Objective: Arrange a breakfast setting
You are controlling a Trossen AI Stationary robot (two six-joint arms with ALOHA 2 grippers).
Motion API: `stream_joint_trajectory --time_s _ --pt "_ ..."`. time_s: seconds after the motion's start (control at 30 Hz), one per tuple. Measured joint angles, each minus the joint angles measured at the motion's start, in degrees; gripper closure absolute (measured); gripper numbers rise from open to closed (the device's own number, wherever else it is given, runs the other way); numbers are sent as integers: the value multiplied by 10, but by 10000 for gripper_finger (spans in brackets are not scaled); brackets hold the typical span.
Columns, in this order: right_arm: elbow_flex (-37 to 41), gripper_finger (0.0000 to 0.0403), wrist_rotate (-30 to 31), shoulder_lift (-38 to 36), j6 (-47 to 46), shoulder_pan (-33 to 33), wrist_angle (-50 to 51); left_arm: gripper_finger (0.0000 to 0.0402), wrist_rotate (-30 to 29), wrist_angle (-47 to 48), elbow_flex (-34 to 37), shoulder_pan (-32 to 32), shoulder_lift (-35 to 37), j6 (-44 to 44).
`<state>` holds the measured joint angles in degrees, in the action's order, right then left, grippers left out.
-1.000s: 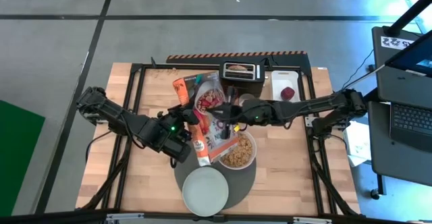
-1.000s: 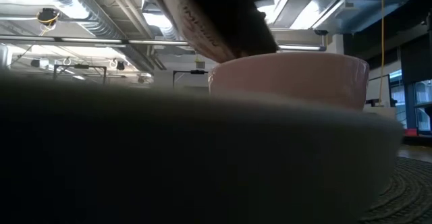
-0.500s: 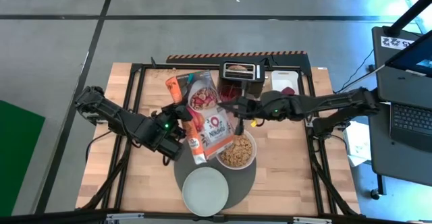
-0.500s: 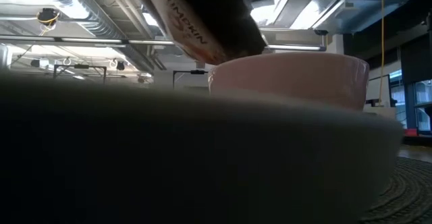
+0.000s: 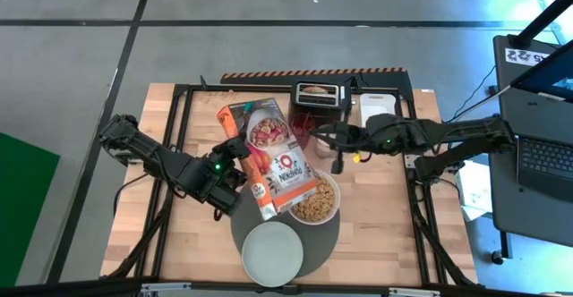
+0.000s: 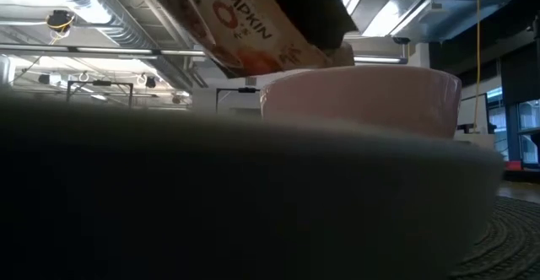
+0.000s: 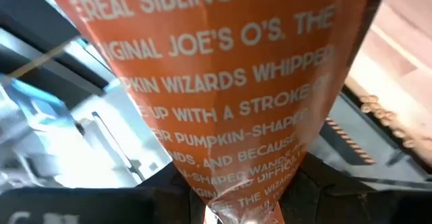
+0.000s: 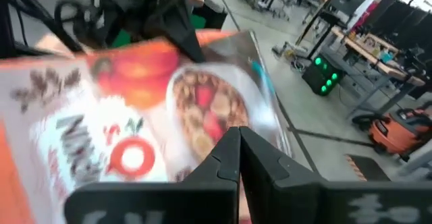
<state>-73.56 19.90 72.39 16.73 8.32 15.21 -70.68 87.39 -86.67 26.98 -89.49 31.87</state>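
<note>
A white and orange cereal box (image 5: 273, 158) hangs tilted above the table, its lower end (image 6: 278, 52) over the rim of the white bowl (image 5: 315, 200), which holds cereal. My left gripper (image 5: 238, 168) holds the box from the left. The bowl stands on the round dark-grey placemat (image 5: 329, 234), with the pale mint plate (image 5: 273, 252) next to it at the near side. My right gripper (image 5: 319, 140) is shut and hovers just right of the box's far end, touching nothing; its closed fingers (image 8: 237, 153) point at the box front. My left gripper pinches the box's orange side panel (image 7: 237, 183) between its two fingers, about midway along that long side (image 5: 249, 167). The fingers come nearly level from the table's left and lie across the panel, which narrows into the grip. The box is lifted clear and slanted toward the bowl.
A black toaster (image 5: 320, 100) stands at the far edge behind the box, with a white tray (image 5: 380, 111) to its right. The plate's rim (image 6: 253, 196) fills the low view's foreground. Bare wood lies left and right of the placemat.
My right gripper, still shut, has drawn back from over the box toward the table's right edge and risen. My left gripper has rolled, turning the box so its printed front faces more upward; the box's lower end stays over the bowl.
</note>
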Motion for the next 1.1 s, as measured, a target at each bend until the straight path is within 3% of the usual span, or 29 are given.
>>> stream_joint_trajectory --time_s 0.27,0.6,0.8,1.1 --pt "1 398 6 -33 -14 8 66 276 56 25 0 14 0 -225" --pt "2 398 96 -46 -32 54 134 276 139 21 0 36 -2 -419" --pt "2 398 142 -60 -34 72 139 276 214 -32 0 43 -19 -577" --pt "2 398 151 -122 -32 72 160 276 220 -140 0 48 -54 -705"
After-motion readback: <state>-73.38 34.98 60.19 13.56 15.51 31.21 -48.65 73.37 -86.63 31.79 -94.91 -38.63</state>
